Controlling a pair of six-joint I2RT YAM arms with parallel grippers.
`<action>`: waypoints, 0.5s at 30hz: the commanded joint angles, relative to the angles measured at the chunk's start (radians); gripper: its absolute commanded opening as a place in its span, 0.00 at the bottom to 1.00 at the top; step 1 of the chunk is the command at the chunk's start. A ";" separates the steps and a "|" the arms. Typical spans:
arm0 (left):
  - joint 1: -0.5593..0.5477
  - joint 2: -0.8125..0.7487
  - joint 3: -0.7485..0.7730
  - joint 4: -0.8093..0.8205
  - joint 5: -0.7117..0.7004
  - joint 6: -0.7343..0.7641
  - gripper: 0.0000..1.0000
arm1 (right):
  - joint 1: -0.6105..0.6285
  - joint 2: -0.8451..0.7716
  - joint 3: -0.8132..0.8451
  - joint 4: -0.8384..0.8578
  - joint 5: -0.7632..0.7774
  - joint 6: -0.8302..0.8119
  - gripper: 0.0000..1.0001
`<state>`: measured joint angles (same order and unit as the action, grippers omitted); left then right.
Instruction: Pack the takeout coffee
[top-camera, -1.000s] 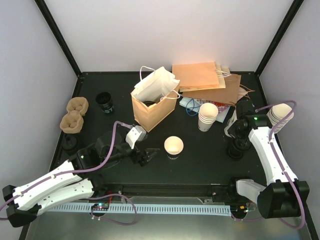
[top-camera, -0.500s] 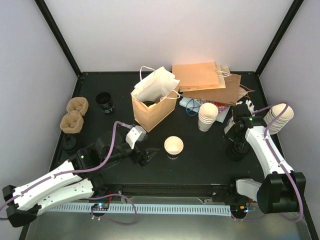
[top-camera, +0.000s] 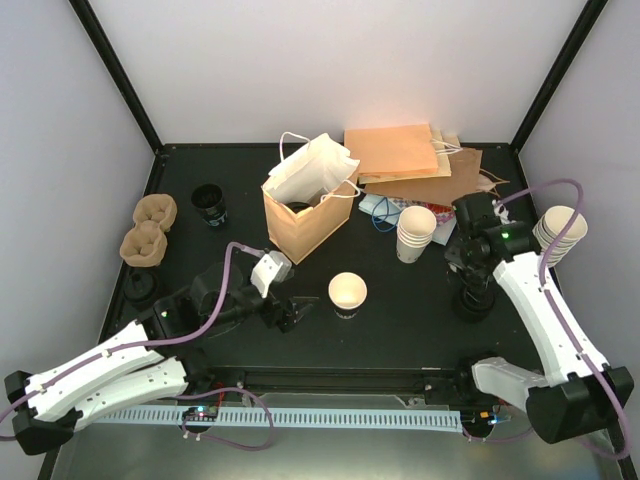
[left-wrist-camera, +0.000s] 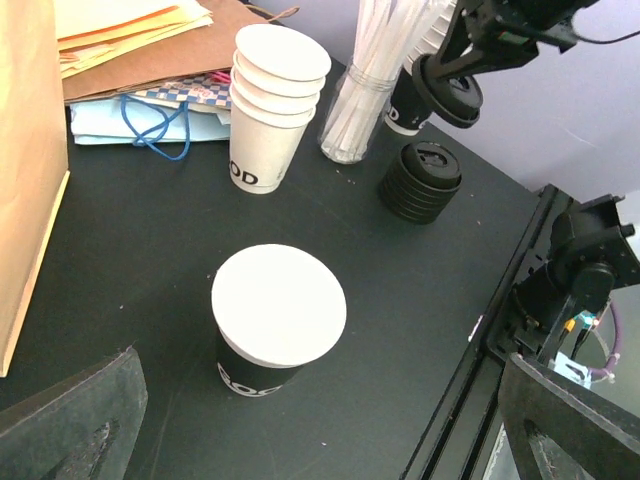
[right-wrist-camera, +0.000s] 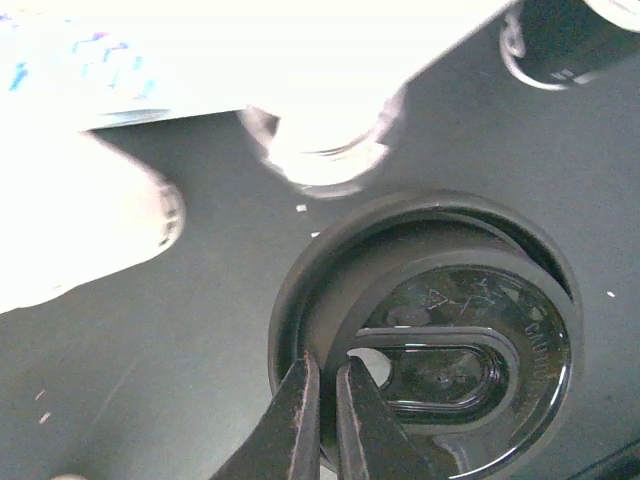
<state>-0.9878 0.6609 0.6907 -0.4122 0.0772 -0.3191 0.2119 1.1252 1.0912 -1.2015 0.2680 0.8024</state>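
Note:
No takeout coffee with its lid on is in view. A lidless paper cup with a black sleeve (top-camera: 347, 292) (left-wrist-camera: 278, 315) stands mid-table. My left gripper (top-camera: 290, 315) (left-wrist-camera: 320, 440) hangs open just left of it, nothing between its fingers. My right gripper (top-camera: 466, 262) (right-wrist-camera: 325, 375) is shut on the rim of a black plastic lid (right-wrist-camera: 440, 330) (left-wrist-camera: 455, 95), held in the air above a stack of black lids (top-camera: 472, 303) (left-wrist-camera: 420, 180).
An open brown paper bag (top-camera: 305, 215) stands behind the cup. Stacked white cups (top-camera: 415, 232) (left-wrist-camera: 270, 110), straws (left-wrist-camera: 365, 90), flat bags (top-camera: 415, 160), pulp carriers (top-camera: 148, 228), a black cup (top-camera: 209, 203) and more stacked cups (top-camera: 558, 232) ring the table.
My right arm has swung a little left and back over the lid stack, still pinching the lid. The left arm and the open cup have not moved.

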 joint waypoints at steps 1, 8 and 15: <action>0.019 -0.002 -0.006 0.007 -0.029 -0.057 0.99 | 0.174 -0.007 0.095 -0.080 0.034 0.004 0.01; 0.110 0.004 -0.019 -0.016 0.005 -0.126 0.99 | 0.587 0.127 0.207 0.000 0.001 0.058 0.01; 0.267 -0.003 -0.060 -0.031 0.152 -0.179 0.99 | 0.865 0.390 0.407 0.075 0.037 0.001 0.01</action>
<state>-0.7856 0.6689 0.6533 -0.4240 0.1341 -0.4507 0.9855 1.3998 1.3796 -1.1683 0.2626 0.8265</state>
